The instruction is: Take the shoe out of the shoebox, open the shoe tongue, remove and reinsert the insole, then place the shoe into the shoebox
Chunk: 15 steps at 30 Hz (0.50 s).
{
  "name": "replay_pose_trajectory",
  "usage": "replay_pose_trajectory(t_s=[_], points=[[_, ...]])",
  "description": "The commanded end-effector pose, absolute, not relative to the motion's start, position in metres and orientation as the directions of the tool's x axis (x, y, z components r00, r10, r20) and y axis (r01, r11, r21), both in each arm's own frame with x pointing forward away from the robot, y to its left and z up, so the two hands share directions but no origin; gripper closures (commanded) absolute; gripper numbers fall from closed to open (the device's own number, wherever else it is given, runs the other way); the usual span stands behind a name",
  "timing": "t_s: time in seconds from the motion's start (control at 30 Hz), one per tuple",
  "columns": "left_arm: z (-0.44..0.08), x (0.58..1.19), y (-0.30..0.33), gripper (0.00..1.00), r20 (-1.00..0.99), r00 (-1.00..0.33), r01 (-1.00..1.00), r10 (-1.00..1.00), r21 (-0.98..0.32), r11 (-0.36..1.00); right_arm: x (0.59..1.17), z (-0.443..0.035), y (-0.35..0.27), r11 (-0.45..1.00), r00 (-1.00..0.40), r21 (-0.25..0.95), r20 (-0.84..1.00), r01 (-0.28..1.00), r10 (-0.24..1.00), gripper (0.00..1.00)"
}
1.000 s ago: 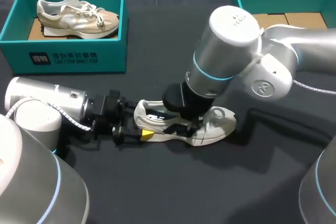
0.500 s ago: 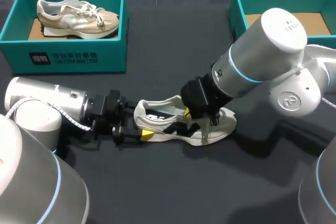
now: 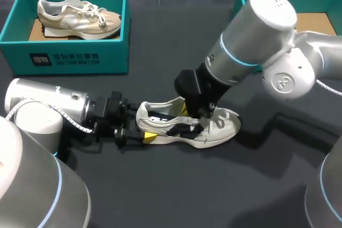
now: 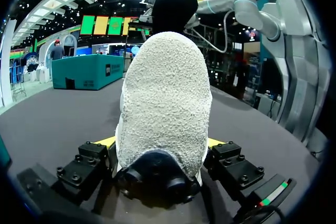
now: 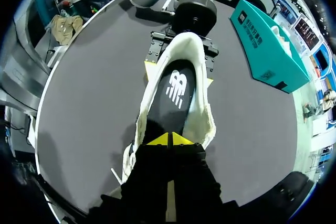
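Center-low on the bench (image 3: 160, 190), shoe (image 3: 187, 127) sits upright.
We clamp heel in left gripper (image 3: 143, 128); right gripper (image 5: 169, 140) tips pinched together over insole (image 5: 176, 90). Looks light, soft upper; stiff heel is our best hold.

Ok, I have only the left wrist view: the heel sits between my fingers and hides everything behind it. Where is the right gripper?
Observer: The right gripper is at the opening of the shoe, yellow tips together over the black insole.
Operator: Is that insole out of the shoe?
Observer: No, it lies flat inside.
Operator: Is anything else on the table?
Observer: A second shoe rests in a teal shoebox at the far left corner.
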<state>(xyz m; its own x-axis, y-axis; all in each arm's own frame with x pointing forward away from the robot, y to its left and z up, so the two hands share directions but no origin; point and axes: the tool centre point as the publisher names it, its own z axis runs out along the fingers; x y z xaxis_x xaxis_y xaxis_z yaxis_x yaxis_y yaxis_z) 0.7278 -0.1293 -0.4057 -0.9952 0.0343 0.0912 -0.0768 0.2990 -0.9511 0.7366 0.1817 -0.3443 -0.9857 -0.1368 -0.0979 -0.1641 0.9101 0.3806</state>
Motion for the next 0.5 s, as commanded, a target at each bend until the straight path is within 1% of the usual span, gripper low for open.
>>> replay_pose_trajectory(t_s=[0.03,0.2,0.5], points=[[-0.409,0.729,-0.130,1.00,0.092,-0.995,-0.078,0.033,-0.951,0.300,0.741,-0.338,0.202,0.987,-0.992,0.116,-0.081,-0.110,-0.101,1.00],[-0.409,0.729,-0.130,1.00,0.092,-0.995,-0.078,0.033,-0.951,0.300,0.739,-0.341,0.205,0.997,-0.995,0.056,-0.083,-0.053,-0.048,1.00],[-0.409,0.729,-0.130,1.00,0.092,-0.995,-0.078,0.033,-0.951,0.300,0.738,-0.361,0.191,1.000,-0.996,0.005,-0.088,0.027,0.028,1.00]])
